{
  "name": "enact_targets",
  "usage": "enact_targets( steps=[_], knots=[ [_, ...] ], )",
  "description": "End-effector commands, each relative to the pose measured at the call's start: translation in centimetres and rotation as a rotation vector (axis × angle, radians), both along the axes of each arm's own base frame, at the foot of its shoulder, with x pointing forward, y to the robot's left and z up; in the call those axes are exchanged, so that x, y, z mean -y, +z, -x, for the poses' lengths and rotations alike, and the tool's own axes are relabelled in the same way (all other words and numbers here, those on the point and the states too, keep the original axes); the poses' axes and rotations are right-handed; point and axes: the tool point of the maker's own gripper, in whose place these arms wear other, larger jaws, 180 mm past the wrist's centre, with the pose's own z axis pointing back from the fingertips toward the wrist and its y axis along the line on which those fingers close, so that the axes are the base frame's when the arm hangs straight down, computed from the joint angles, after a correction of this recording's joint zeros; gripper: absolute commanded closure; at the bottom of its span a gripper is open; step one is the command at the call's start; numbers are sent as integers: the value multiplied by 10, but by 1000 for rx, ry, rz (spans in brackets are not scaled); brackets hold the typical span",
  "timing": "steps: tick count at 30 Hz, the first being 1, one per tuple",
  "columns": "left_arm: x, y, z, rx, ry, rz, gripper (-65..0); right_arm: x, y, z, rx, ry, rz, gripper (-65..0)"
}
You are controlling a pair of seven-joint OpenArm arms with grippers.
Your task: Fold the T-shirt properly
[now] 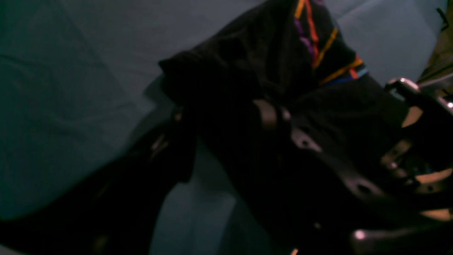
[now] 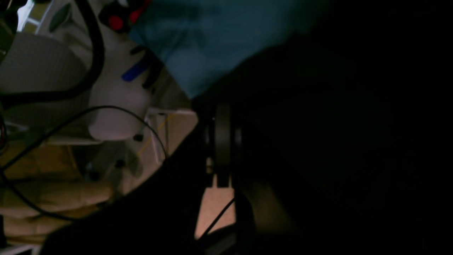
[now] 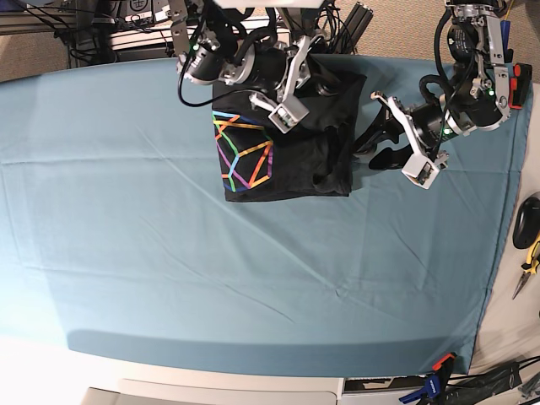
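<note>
a: where is free room being offered?

b: the near and left stretches of the teal table cloth (image 3: 169, 287) are being left open, wide enough for any pass.

a: and what is being blocked?

b: the far edge is being crowded by the t-shirt (image 3: 295, 160), with the right gripper (image 3: 325, 84) pressed into it from behind. the left gripper (image 3: 375, 139) is being held open just beside its right side, narrowing that gap.

Left jaws parted, right jaws closed.
</note>
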Motion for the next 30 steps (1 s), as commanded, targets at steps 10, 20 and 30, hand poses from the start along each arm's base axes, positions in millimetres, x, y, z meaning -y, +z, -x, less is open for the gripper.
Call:
enact_targets(
  steps=[10, 20, 30],
  knots=[
    [-2, 11, -7, 32, 23, 17, -260, 11, 38, -46, 283, -19, 56, -254],
    [-4, 8, -8, 23, 33, 3, -260, 147, 49, -142, 370, -512, 211, -387],
    [-6, 6, -8, 20, 36, -15, -260, 214, 4, -171, 136, -711, 80, -412]
  ],
)
